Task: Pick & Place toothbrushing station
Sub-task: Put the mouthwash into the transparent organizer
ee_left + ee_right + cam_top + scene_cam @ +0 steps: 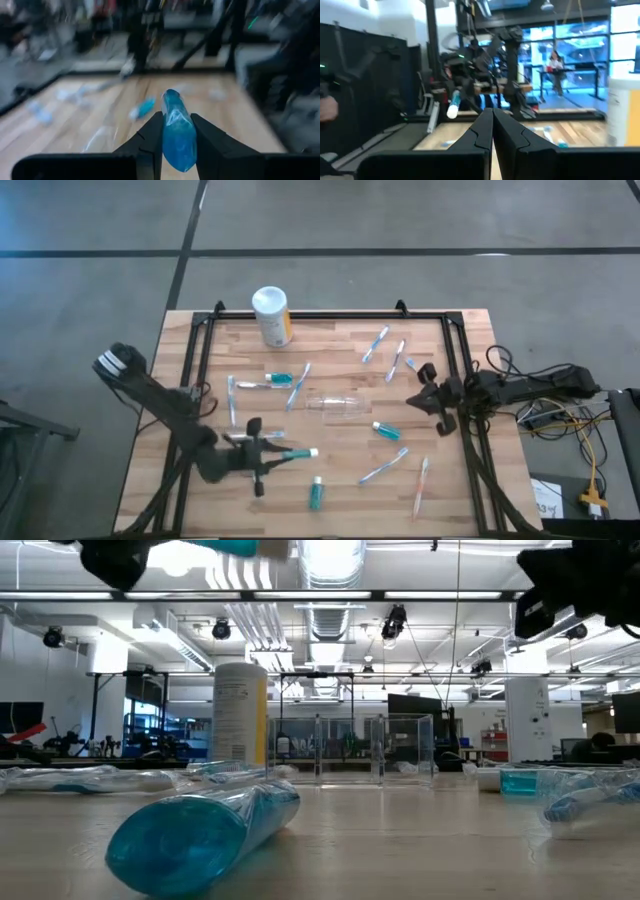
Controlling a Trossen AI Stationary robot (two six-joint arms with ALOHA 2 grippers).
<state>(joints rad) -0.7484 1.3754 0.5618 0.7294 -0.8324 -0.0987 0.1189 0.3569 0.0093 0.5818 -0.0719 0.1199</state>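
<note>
A pale wooden tabletop [340,430] edged by a black metal frame stands on a grey floor, and the low view looks across it into a bright hall with ceiling lights. A clear transparent plastic holder with several compartments stands upright near the middle with nothing visible inside, and a white cylindrical canister with a yellow label [272,316] stands upright at the far edge. The left gripper [268,452] is clamped on a small teal tube with a white cap [296,452], held above the near left boards, other tubes and thin white and light-blue toothbrushes [386,467] lie scattered, and the right gripper [428,396] hangs by the right rail, fingers together.

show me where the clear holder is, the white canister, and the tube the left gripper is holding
Clear holder [339,404], high view, middle of it as it stands on the table.
White canister [271,315], high view, upper body near the lid.
Teal tube [177,131], left wrist view, its body between the left gripper's fingers.
</note>
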